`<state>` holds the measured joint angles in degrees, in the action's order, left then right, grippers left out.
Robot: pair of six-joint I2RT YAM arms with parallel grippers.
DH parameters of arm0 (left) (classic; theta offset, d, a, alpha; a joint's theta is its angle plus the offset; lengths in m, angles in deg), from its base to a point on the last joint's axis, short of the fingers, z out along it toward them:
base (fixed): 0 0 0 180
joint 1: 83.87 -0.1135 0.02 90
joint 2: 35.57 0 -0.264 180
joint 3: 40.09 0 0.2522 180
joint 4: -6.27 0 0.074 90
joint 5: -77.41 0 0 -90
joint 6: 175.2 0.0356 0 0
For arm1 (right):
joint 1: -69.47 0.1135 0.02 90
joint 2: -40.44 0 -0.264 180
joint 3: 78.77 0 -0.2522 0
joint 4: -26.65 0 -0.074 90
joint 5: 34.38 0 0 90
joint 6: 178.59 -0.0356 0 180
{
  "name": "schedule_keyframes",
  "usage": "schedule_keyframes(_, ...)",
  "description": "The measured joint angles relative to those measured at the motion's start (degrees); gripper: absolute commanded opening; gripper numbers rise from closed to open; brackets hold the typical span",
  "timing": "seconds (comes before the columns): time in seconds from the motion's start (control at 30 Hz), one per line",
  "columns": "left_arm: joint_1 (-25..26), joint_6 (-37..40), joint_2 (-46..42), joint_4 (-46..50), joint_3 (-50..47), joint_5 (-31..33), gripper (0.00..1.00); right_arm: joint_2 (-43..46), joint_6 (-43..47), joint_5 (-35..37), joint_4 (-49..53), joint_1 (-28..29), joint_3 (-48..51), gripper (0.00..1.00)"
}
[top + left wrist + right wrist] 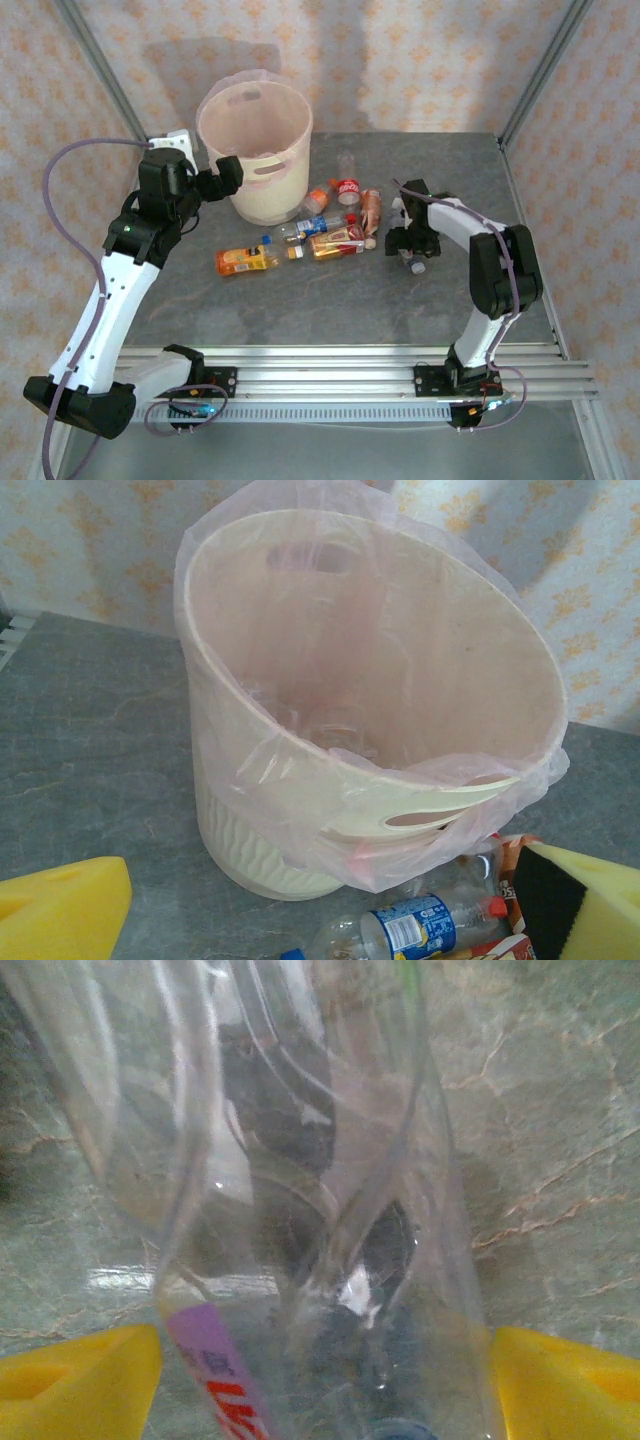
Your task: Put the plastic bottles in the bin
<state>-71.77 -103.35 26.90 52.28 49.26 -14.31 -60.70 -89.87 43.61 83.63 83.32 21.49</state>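
One clear bottle [300,1160] sits between the right tool's [325,1370] pads [70,1375], grip uncertain; the next move needs a firm clamp before the bin [245,195].

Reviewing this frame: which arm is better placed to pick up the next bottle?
Right. The right gripper sits over a clear bottle, with its yellow pads on either side of it; whether they press it yet is unclear. The left gripper hangs open beside the bin, holding nothing.

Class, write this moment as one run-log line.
left tool: open, near pale pink-cream round plastic bin | right tool: astride clear plastic bottle, grip unclear | other labelled bottles: loose beside bin
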Motion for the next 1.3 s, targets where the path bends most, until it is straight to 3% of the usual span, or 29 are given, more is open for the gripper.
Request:
schedule_keyframes(0.17,0.00,-0.09,0.00,0.00,0.00,0.00,1.00,-0.48,-1.01,0.17,-0.59,0.00,0.74,0.73)
schedule_keyframes(0.4,0.00,-1.64,0.44,0.07,0.31,0.66,1.00,-1.36,-1.84,1.25,-1.75,0.63,0.96,0.43)
schedule_keyframes(0.5,0.00,-2.34,0.57,0.04,0.44,0.66,1.00,-1.22,-1.90,1.95,-2.16,0.92,1.01,0.37)
schedule_keyframes(0.7,0.02,-3.50,0.57,0.02,0.46,0.61,1.00,2.23,-2.36,2.67,-2.60,1.90,2.86,0.32)
schedule_keyframes(0.9,0.31,-5.09,0.57,-0.26,0.55,-0.87,1.00,14.36,-3.65,1.20,-2.75,2.03,3.76,0.32)
schedule_keyframes(1.13,4.17,-7.34,0.70,-4.20,0.55,-4.46,1.00,30.01,-5.55,-7.15,-6.93,2.97,4.15,0.33)
schedule_keyframes(1.3,9.11,-7.34,3.80,-7.02,2.29,-8.24,1.00,36.15,-7.21,-13.66,-13.03,6.40,5.03,0.34)
